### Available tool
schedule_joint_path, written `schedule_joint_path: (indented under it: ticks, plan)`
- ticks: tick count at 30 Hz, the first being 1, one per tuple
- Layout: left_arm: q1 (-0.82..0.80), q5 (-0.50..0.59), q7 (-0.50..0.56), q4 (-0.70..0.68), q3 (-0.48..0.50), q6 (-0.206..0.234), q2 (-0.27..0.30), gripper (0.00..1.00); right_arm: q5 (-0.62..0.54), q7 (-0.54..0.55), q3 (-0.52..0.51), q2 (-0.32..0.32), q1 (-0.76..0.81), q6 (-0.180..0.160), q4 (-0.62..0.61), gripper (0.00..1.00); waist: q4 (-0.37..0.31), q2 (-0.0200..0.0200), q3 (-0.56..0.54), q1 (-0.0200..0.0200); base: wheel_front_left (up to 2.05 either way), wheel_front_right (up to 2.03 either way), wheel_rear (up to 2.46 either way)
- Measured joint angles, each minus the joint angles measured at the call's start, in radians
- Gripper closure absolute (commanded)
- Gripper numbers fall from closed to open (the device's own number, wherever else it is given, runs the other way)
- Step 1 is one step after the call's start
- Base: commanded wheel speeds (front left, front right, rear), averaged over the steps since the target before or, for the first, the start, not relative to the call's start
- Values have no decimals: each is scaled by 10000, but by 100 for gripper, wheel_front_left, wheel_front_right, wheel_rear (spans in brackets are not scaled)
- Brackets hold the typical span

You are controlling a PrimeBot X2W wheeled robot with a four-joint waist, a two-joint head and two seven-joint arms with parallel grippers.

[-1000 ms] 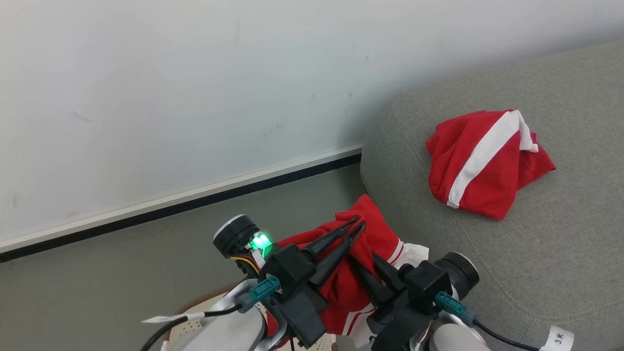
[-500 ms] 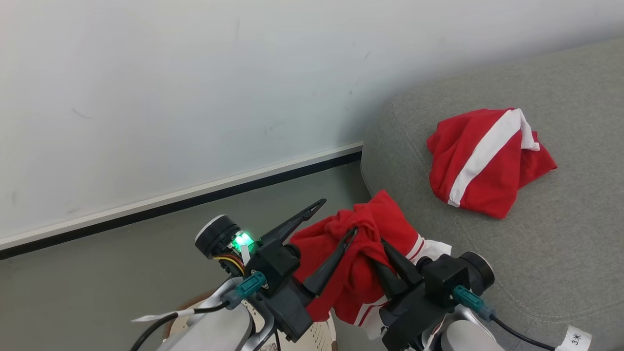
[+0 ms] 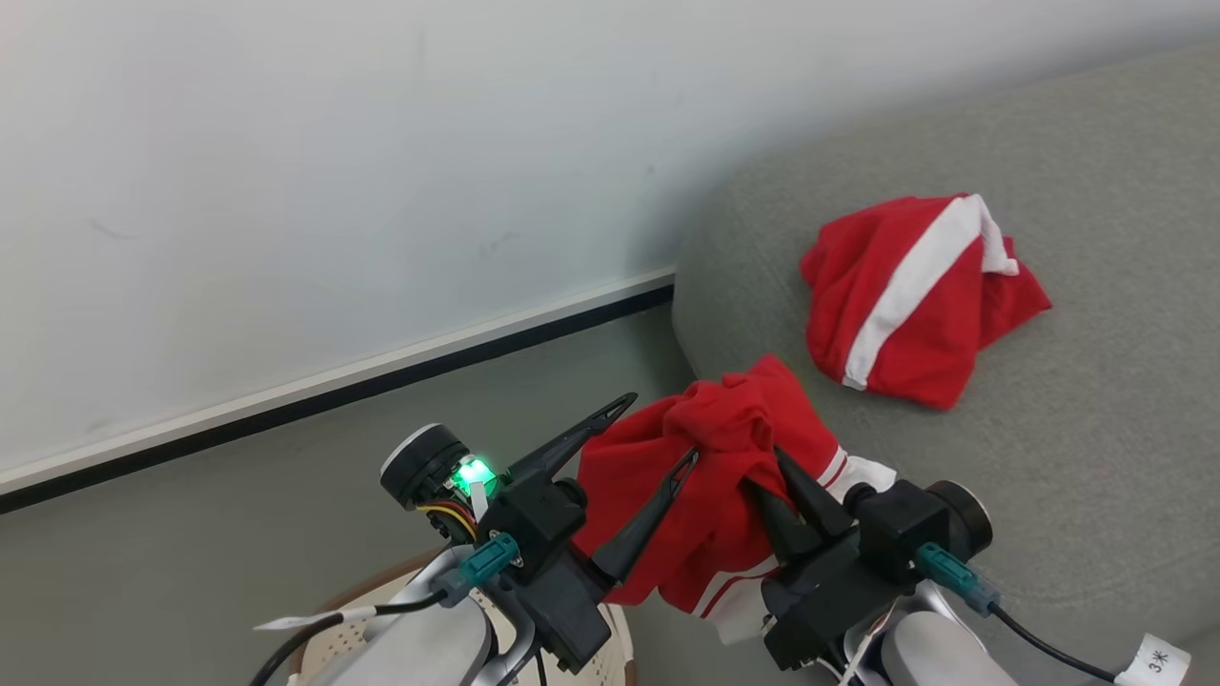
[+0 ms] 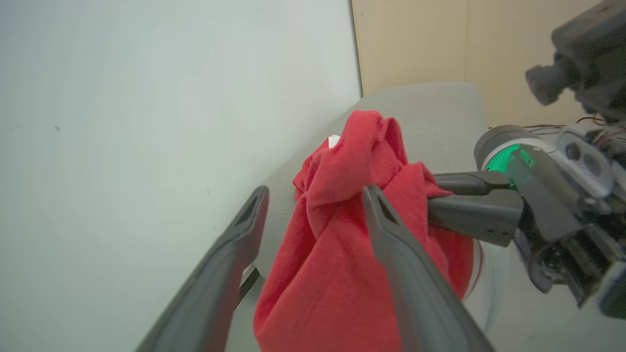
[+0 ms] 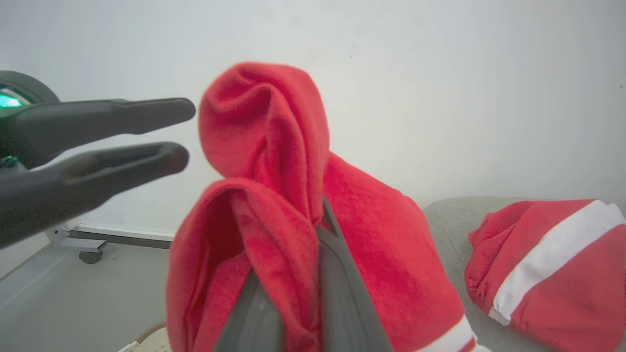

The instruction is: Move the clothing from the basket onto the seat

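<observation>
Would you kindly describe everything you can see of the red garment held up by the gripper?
The held garment is bright red fabric, bunched and creased, with white stripes and trim along one edge. The right gripper is shut on a fold near its top; it hangs by the seat's rounded edge. The left gripper stands open beside it.

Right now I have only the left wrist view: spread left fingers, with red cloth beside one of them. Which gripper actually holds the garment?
Observer: The right gripper. The right wrist view shows it shut on a fold of the held garment.
Operator: Is anything on the seat already?
Observer: Yes. A second garment, red with a broad white stripe, lies on the seat.
Operator: And where is the basket?
Observer: The basket shows at the head view's bottom edge, under the left arm.
</observation>
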Motion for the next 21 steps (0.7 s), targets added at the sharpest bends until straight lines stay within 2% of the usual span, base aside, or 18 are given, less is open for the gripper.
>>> schedule_joint_path:
  ticks: [13, 21]
  plan:
    - [-442, 19, 88, -38, -190, -107, 29, 0, -113, 0, -844, 134, 163, 0, -472, 100, -1612, 0, 461, 0, 0, 0, 0]
    - [-991, -12, -25, 512, -629, -535, -313, 0, -504, 2, -1839, 328, 619, 0, -980, 100, -2344, 1, 1013, 1, 0, 0, 0]
